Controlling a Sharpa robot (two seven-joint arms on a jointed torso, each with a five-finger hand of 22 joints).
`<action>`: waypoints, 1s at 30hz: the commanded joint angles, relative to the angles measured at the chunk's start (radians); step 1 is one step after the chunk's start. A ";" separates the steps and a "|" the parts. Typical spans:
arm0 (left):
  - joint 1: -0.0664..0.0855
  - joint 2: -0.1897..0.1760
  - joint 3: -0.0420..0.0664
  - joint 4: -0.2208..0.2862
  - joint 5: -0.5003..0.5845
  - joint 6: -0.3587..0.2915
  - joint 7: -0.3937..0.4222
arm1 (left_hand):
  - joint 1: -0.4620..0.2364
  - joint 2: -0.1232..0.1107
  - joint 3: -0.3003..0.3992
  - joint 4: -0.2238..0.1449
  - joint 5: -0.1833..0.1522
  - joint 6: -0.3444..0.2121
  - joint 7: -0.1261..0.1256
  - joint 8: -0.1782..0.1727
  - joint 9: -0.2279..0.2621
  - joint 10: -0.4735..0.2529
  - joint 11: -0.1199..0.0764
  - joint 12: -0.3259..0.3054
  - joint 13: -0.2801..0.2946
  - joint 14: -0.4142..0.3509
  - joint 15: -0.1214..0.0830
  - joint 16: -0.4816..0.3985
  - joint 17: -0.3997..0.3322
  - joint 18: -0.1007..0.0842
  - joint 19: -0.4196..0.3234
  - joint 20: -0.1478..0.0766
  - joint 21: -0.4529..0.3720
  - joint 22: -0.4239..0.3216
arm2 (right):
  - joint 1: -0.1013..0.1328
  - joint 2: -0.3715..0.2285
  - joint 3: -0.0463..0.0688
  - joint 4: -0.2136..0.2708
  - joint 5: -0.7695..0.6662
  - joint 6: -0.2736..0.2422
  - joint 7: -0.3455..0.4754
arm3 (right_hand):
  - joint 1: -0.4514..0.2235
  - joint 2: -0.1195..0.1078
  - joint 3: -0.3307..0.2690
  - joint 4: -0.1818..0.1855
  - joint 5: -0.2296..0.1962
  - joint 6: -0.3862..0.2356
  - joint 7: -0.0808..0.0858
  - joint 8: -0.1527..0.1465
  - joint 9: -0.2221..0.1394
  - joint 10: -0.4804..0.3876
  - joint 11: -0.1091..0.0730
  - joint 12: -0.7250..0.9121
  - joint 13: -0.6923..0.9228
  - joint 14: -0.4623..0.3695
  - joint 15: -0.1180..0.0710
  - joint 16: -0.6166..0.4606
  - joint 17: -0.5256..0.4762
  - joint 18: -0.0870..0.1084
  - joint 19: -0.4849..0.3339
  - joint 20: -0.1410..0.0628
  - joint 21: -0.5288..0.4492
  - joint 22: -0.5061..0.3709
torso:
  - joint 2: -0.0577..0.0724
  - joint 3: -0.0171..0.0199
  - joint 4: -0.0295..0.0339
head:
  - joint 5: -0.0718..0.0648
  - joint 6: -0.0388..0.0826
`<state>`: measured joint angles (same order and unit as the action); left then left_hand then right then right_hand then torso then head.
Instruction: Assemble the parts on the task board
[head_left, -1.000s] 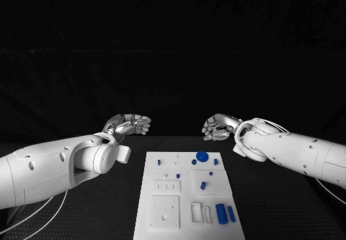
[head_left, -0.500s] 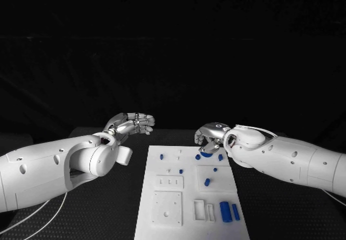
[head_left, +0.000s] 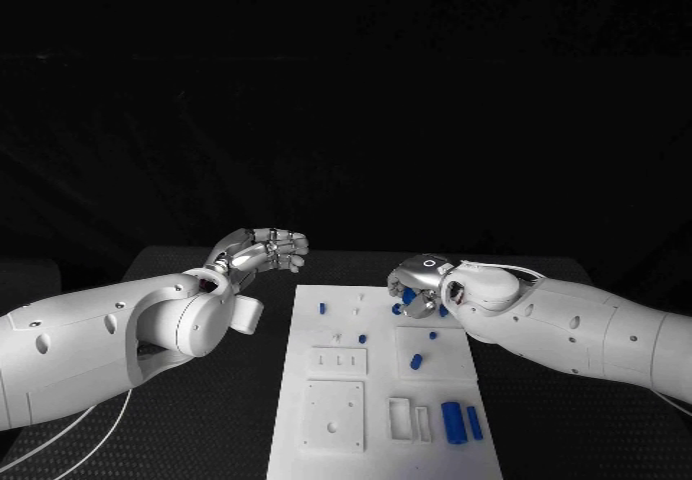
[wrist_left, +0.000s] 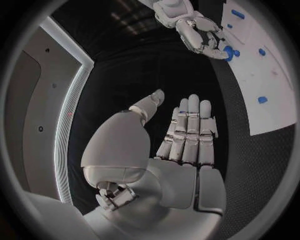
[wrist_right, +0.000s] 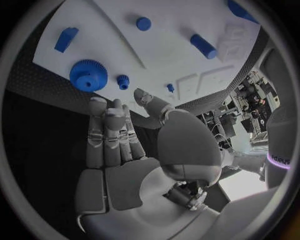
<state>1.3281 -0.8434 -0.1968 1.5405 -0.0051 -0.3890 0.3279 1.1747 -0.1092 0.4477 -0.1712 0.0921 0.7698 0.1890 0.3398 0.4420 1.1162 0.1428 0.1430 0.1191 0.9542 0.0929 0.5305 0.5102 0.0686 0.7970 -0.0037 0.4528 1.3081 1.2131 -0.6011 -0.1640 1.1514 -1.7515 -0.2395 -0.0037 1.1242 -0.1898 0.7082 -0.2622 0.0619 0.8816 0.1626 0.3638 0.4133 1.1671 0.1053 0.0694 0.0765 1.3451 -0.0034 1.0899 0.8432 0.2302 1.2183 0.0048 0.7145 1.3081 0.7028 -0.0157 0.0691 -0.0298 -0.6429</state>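
Task board (head_left: 378, 400): right hand (head_left: 418, 290) over far edge.

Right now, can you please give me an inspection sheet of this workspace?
Surface: black table, bare round the board.
Job's things: white board mid-table; blue parts lie apart on it; a large gear lies near its far right corner, small gear beside it.
Clutter: nothing seen.
Hands: left hand hangs off the board's far left corner, holds nothing; right hand hangs over the gear, holds nothing.
Cables: white cables under the left arm.
Surroundings: dark.
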 joint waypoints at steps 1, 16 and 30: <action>0.004 0.003 0.001 -0.001 -0.006 0.021 0.010 | -0.013 -0.001 0.001 -0.005 0.006 0.004 0.004 -0.004 -0.001 -0.006 0.000 -0.004 -0.001 0.000 0.003 -0.005 0.002 0.005 -0.005 0.000 0.005 0.019 | -0.002 0.003 0.000 -0.003 -0.047 0.010 -0.010 | -0.002 -0.010 0.005 0.001 -0.004 0.002 -0.008 -0.006 0.001 -0.003 0.006 -0.003 -0.002 -0.004 0.001 0.005 -0.001 0.032 0.017 -0.025 0.004 0.024 | 0.013 -0.0011 0.0025 | -0.001 0.003; 0.004 -0.003 0.001 0.003 -0.006 0.025 0.006 | -0.020 -0.002 0.003 -0.007 0.006 0.003 0.005 -0.007 -0.002 -0.006 0.001 -0.009 -0.002 0.000 0.003 -0.006 0.003 0.005 -0.006 0.000 0.006 0.018 | -0.013 0.014 -0.002 -0.029 -0.068 0.004 -0.019 | 0.003 -0.012 0.017 0.006 -0.007 0.002 -0.009 -0.008 0.002 -0.005 0.007 -0.002 -0.003 -0.008 0.002 0.014 -0.007 0.032 0.014 -0.026 0.011 0.023 | 0.032 -0.0039 0.0142 | -0.005 0.007; 0.004 0.000 0.002 0.001 -0.006 0.028 0.001 | -0.028 -0.002 0.005 -0.007 0.006 0.001 0.006 -0.009 -0.002 -0.007 0.002 -0.014 -0.003 -0.001 0.003 -0.007 0.003 0.005 -0.006 0.000 0.007 0.018 | -0.016 0.019 -0.004 -0.033 -0.075 -0.011 -0.013 | 0.014 0.002 0.054 0.018 -0.011 0.040 -0.020 0.009 0.015 0.042 -0.008 0.017 0.008 -0.016 -0.012 0.027 -0.023 0.032 0.004 -0.025 0.021 0.021 | 0.048 -0.0071 0.0146 | -0.007 0.011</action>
<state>1.3281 -0.8452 -0.1962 1.5404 -0.0057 -0.3792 0.3245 1.1560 -0.1122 0.4500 -0.1734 0.0920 0.7697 0.1889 0.3361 0.4408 1.1162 0.1428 0.1346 0.1180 0.9542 0.0929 0.5305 0.5123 0.0607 0.7971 -0.0036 0.4527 1.3077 1.2013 -0.5837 -0.1659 1.1179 -1.8091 -0.2494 -0.0179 1.1315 -0.1904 0.7594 -0.2441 0.0542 0.9188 0.1405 0.3704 0.4267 1.2021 0.0965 0.0845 0.0832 1.3353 -0.0139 1.1136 0.8207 0.2190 1.2135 -0.0032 0.7318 1.3078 0.7466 -0.0218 0.0834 -0.0370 -0.6334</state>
